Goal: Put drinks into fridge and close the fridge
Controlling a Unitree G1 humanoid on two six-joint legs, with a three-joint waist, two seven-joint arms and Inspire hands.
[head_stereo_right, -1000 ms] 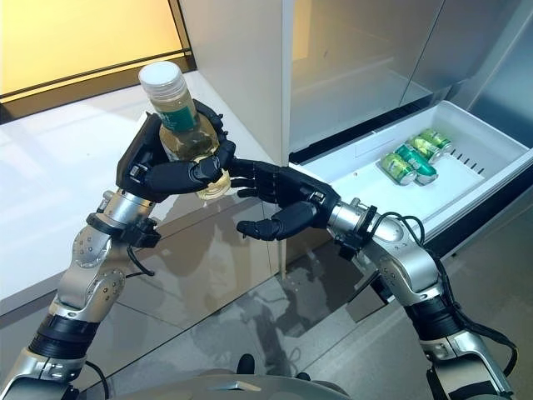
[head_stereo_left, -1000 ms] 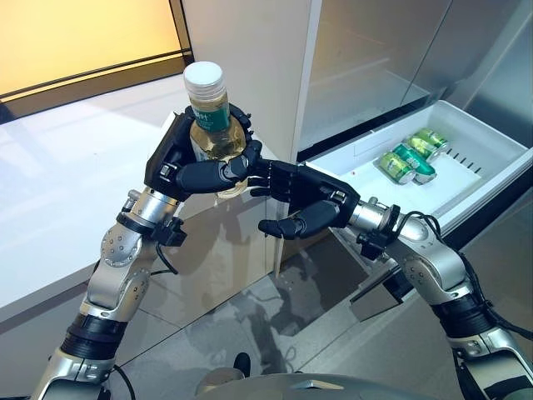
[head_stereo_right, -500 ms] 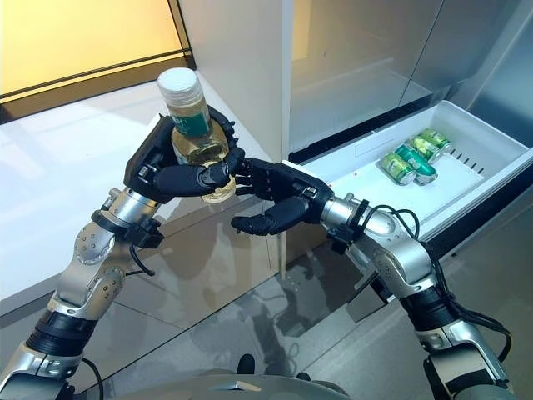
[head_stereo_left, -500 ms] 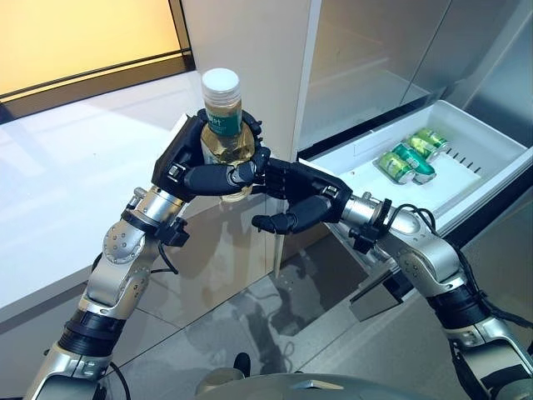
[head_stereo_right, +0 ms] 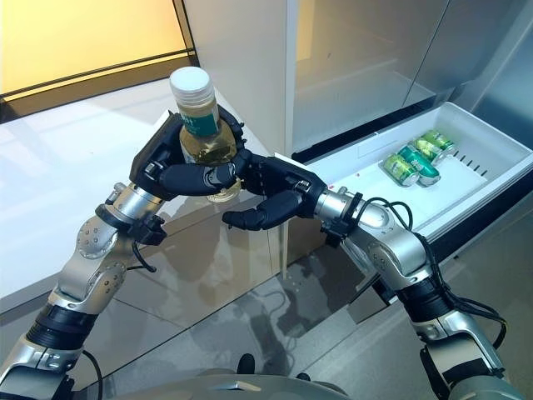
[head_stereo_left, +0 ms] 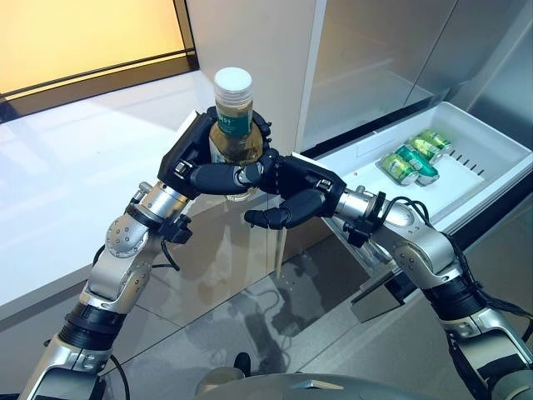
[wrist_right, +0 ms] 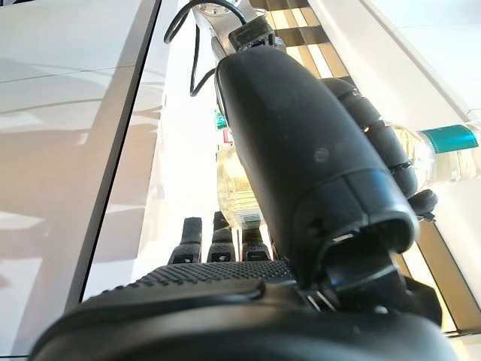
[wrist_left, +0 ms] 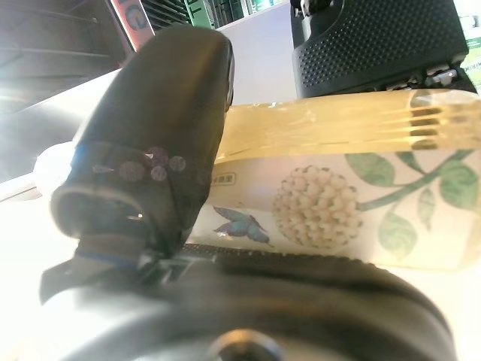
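Note:
A clear bottle (head_stereo_left: 232, 125) of yellowish drink with a white cap and a green label stands upright in my left hand (head_stereo_left: 196, 158), whose fingers and thumb are curled round its body. It also shows in the left wrist view (wrist_left: 338, 203) and the right wrist view (wrist_right: 451, 147). My right hand (head_stereo_left: 304, 187) is open right beside it. Its fingers reach to the bottle's lower part against my left fingers, and its thumb is spread below. The fridge's white drawer (head_stereo_left: 491, 137) stands pulled out at the right with green cans (head_stereo_left: 405, 161) lying in it.
A white counter (head_stereo_left: 67, 167) runs along the left. A white panel (head_stereo_left: 250, 42) stands behind the bottle, with the grey fridge front (head_stereo_left: 375, 58) above the drawer. A glossy floor (head_stereo_left: 250, 308) lies below the arms.
My left hand has carried the bottle to the right, toward the fridge. My right hand has moved left and closed in until its fingers meet the bottle's lower part.

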